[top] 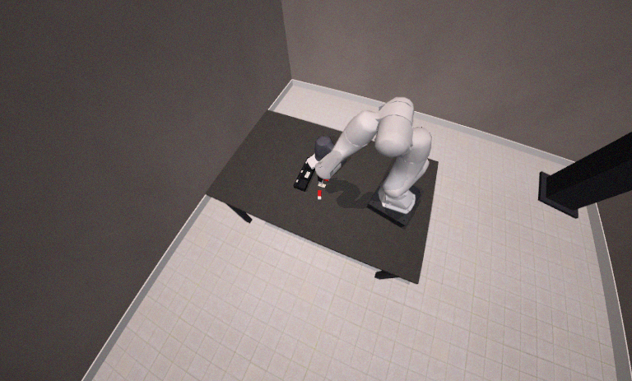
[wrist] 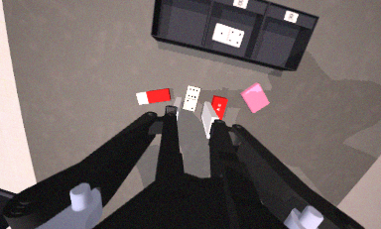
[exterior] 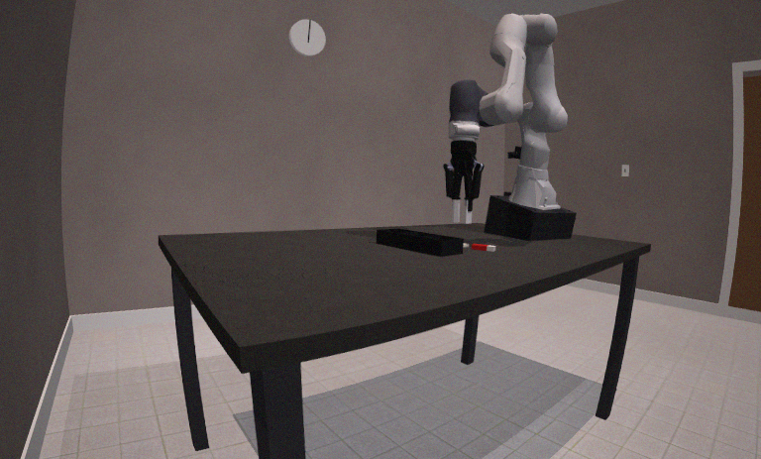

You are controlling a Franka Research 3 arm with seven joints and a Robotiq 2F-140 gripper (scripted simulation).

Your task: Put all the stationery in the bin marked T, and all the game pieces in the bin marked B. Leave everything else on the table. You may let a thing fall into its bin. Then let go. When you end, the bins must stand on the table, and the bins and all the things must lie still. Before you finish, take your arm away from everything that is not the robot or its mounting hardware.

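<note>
A black bin (wrist: 233,28) with three compartments lies on the table; a white domino (wrist: 228,36) lies in its middle compartment. The small white labels on its far rim are too small to read. In front of the bin, in a row on the table, lie a red-and-white eraser (wrist: 154,96), a white domino (wrist: 191,98), a small red piece (wrist: 218,104) and a pink block (wrist: 255,97). My gripper (wrist: 191,107) hangs well above the table over this row, fingers pointing down, set narrow with a gap and nothing between them. It also shows in the side view (exterior: 462,213), beyond the bin (exterior: 417,241).
The robot base (exterior: 529,221) stands on the table behind the row of things. The bin (top: 304,177) and the eraser (top: 319,193) lie near the middle of the dark table.
</note>
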